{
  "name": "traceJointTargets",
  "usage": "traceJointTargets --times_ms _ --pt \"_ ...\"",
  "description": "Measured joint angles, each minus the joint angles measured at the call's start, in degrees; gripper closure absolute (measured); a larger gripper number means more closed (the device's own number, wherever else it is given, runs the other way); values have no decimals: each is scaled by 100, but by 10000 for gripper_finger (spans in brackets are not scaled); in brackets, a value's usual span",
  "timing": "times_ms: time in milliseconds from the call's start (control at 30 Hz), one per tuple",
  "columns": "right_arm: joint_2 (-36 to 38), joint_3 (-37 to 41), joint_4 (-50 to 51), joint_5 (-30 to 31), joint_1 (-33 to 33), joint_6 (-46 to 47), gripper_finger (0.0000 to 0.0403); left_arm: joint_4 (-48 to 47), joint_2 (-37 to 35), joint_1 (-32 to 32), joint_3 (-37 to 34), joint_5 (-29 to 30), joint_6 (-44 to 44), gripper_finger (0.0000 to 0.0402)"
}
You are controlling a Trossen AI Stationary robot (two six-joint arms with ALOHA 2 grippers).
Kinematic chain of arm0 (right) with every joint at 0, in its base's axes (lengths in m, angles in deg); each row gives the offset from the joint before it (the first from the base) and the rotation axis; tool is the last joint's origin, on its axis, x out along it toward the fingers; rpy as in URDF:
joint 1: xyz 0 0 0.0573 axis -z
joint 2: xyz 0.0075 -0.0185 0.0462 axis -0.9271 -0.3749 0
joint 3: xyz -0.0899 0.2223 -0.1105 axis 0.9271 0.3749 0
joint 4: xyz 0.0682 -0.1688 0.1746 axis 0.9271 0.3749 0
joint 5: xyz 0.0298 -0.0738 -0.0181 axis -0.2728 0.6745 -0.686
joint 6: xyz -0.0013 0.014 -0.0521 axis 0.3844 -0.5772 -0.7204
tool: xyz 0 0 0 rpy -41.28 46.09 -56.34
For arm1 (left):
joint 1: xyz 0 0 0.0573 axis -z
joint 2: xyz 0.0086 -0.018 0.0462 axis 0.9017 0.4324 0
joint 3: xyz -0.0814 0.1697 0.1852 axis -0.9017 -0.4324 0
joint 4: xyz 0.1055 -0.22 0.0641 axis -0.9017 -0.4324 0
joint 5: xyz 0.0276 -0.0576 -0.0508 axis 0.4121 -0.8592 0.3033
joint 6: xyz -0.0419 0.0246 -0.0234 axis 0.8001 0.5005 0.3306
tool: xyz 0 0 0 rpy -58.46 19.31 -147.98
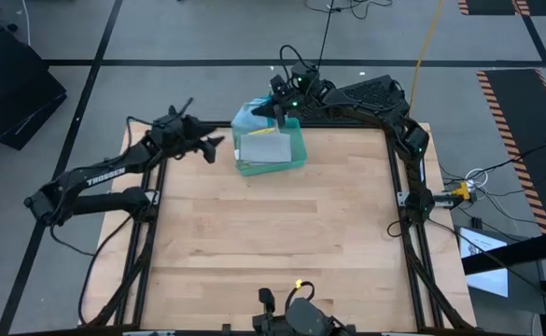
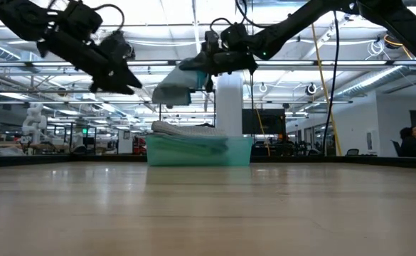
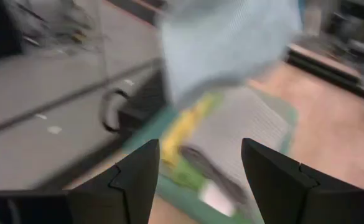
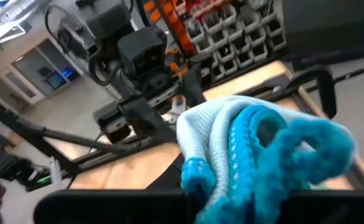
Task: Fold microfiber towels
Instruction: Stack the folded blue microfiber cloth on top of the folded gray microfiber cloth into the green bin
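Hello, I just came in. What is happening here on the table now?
The right gripper is shut on a light blue microfiber towel and holds it in the air above the teal tray at the far edge of the table. The other towels lie stacked in that tray, a grey one on top. The left gripper hovers open beside the tray, facing the hanging towel and holding nothing.
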Motion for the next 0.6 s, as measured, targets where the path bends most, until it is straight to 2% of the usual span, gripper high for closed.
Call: traceJointTargets --times_ms 100,333,600 --pt "-103 0 -410 206 -9 237 392 -83 -407 -138 0 86 -124 174" --pt "-703 -19 -2138 198 -186 1647 392 -164 -956 75 0 -116 -246 174" --pt "-1436 -898 -1882 -16 -276 2141 392 -89 -996 251 0 -35 -356 174"
